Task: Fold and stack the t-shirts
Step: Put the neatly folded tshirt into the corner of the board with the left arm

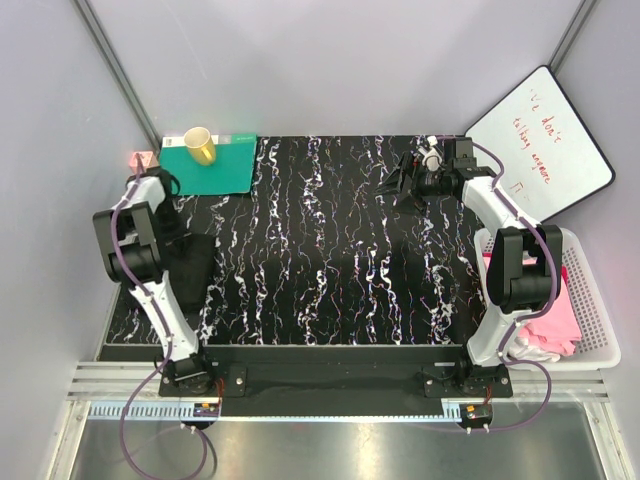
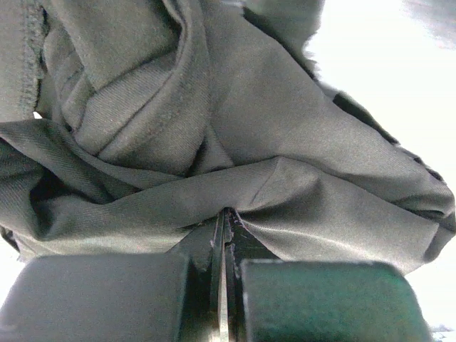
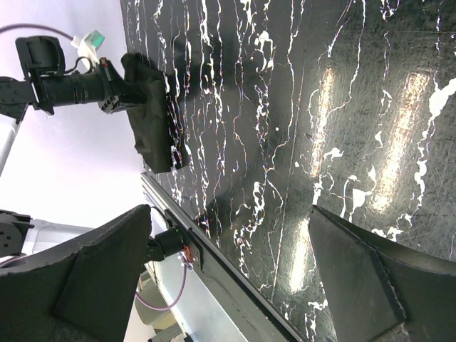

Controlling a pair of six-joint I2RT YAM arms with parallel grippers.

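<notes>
Pinching the black t-shirt, the left fingers are clenched shut; the right fingers stand wide apart, empty.

Whiteboard: red handwriting, sideways, roughly "we don't talking anymore"; hardly legible.

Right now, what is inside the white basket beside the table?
A pink shirt and some white cloth lie in the basket. The right arm covers part of it, and anything under the shirts is hidden.
</notes>
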